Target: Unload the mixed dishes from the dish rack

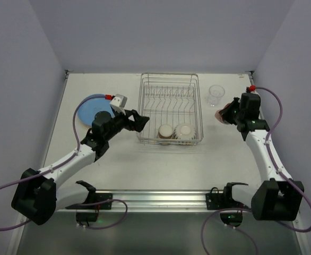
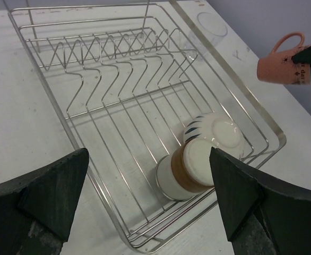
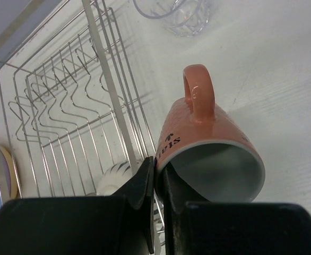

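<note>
top external view: one dish rack (image 1: 169,100) with one upturned cream bowl (image 1: 184,131) and one brown-banded cup (image 1: 165,131) at its near end, one blue plate (image 1: 91,109) left of it, one clear tumbler (image 1: 216,94) right of it, left gripper (image 1: 143,122) spread wide at the rack's left side, right gripper (image 3: 158,170) pinching the rim of one salmon mug (image 3: 208,143), black lettering only partly legible.

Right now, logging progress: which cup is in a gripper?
The pink handled mug, in the right gripper; the brown-banded cup and striped cup lie in the rack.

The top edge cuts off the glass tumbler (image 3: 182,16). Lettering on the pink mug (image 3: 208,143) is partly hidden, probably behind the right gripper (image 3: 158,172).
</note>
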